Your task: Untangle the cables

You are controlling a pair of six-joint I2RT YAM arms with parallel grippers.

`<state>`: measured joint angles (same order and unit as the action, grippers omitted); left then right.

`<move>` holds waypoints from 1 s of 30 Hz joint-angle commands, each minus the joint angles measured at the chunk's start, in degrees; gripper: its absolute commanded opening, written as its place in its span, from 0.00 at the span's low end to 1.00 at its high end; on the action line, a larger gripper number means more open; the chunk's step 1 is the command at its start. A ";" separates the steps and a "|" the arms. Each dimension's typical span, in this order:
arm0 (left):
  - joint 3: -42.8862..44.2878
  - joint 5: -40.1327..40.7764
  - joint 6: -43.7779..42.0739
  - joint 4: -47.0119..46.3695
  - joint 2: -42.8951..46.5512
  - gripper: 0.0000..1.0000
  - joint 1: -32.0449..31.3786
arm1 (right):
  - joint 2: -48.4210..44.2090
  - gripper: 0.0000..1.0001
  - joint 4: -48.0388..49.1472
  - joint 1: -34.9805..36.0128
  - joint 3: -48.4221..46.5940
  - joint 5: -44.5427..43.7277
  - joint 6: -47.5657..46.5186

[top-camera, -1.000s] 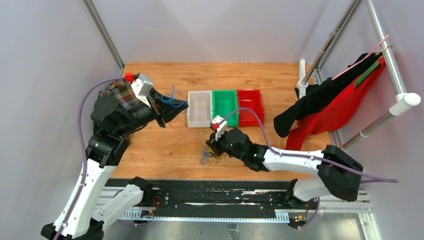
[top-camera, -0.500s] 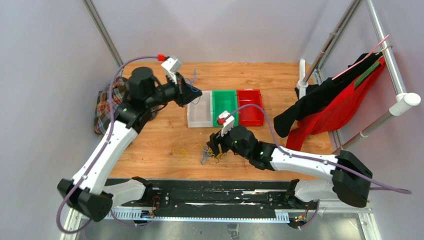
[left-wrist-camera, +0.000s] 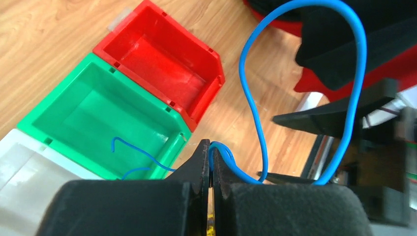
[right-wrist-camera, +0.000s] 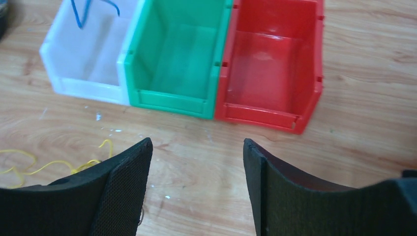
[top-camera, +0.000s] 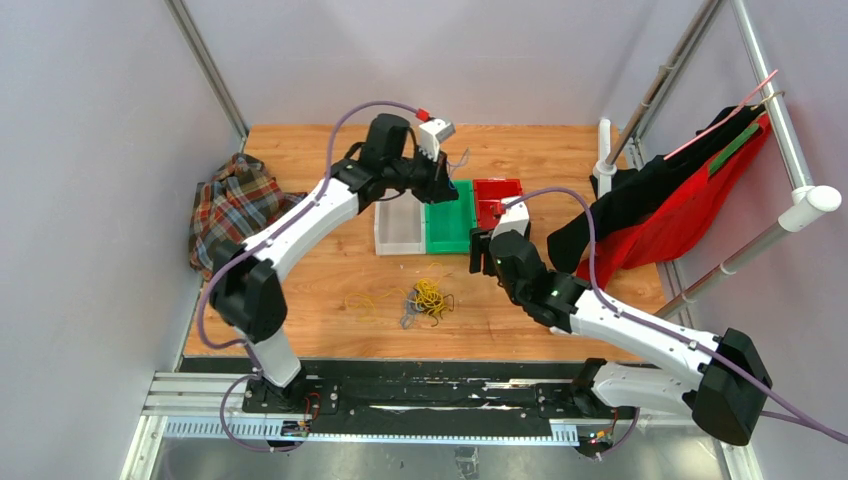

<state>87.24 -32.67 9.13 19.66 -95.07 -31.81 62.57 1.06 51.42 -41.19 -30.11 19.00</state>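
Note:
My left gripper [top-camera: 447,187] hangs above the green bin [top-camera: 450,215], shut on a blue cable [left-wrist-camera: 256,115]. In the left wrist view the cable is pinched at the fingertips of the left gripper [left-wrist-camera: 211,148]; one loop rises to the right and a loose end trails over the green bin [left-wrist-camera: 105,118]. The other cables [top-camera: 428,299], a yellow bundle with dark strands, lie on the table in front of the bins, with a loose yellow strand [top-camera: 364,303] to their left. My right gripper [top-camera: 479,260] stands open and empty near the red bin [top-camera: 500,205], right of the bundle. The right wrist view shows the right gripper [right-wrist-camera: 196,147] over bare wood.
White [top-camera: 398,218], green and red bins stand side by side mid-table. A plaid cloth [top-camera: 234,206] lies at the left edge. Black and red clothes [top-camera: 670,205] hang on a rack at the right, beside a white post [top-camera: 604,150].
The left arm swung from the table's left side to above the bins, carrying the blue cable. The right gripper opened, left the bundle and moved back towards the red bin.

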 commanded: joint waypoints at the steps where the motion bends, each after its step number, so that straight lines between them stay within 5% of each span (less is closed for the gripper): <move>1: 4.28 1.29 -3.41 0.24 -8.11 0.01 -0.91 | -1.40 0.67 -3.59 -1.03 -0.97 -10.34 4.42; 8: 8.04 3.23 -4.72 -3.16 -19.23 0.01 -1.32 | -3.22 0.65 -1.88 -1.47 -0.32 -12.97 4.86; 13: 5.90 12.86 -7.47 -5.60 -19.97 0.05 -1.50 | -2.79 0.65 -2.03 -1.90 -1.42 -12.39 4.55; 17: 3.48 16.33 -9.98 -5.09 -18.11 0.62 -1.50 | -2.64 0.65 -2.36 -2.33 -1.97 -11.20 4.86; 22: 3.99 17.96 -11.62 -1.22 -16.23 0.79 -1.50 | -2.08 0.66 -3.25 -2.55 -3.11 -10.43 5.05; 30: 4.25 17.68 -13.08 6.06 -10.30 0.80 -0.50 | -0.98 0.66 -6.90 -3.66 -5.41 -10.17 6.40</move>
<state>90.96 -15.16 -2.28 21.54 -110.72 -32.82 60.77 -3.16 49.30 -44.45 -40.14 23.53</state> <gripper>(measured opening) 0.800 0.655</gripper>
